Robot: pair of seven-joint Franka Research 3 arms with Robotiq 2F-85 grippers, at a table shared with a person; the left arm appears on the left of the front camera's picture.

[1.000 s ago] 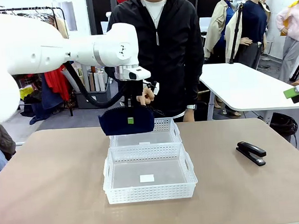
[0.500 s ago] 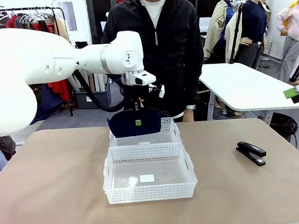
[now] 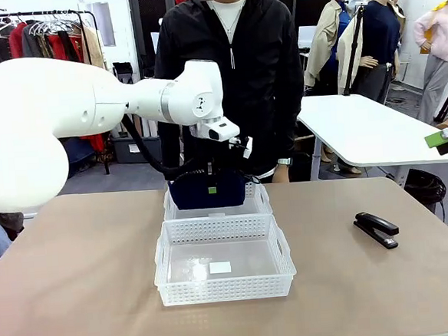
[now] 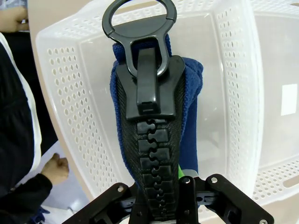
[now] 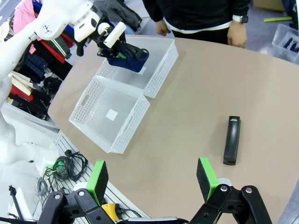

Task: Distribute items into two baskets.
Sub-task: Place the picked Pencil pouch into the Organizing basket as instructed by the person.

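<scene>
My left gripper (image 3: 210,186) is shut on the dark navy pouch (image 3: 208,193) and holds it by its top edge. The pouch hangs partly inside the far white basket (image 3: 259,205). In the left wrist view the pouch (image 4: 191,107), with its black zipper and ring pull, hangs over that basket's floor (image 4: 88,93). The near basket (image 3: 225,289) holds nothing but its white label. A black stapler (image 3: 376,229) lies on the table at the right. My right gripper (image 5: 152,179) stands open high above the table's edge, with the stapler (image 5: 232,140) below it.
A person in a black jacket stands at the far side of the table, right behind the baskets, one hand (image 4: 56,168) close to the far basket. The brown tabletop (image 3: 78,286) lies bare left of the baskets. A white table (image 3: 360,131) stands at the back right.
My left arm has carried the pouch to the right and lowered it from above the far basket's left rim down into that basket. The stapler and right gripper have not moved.
</scene>
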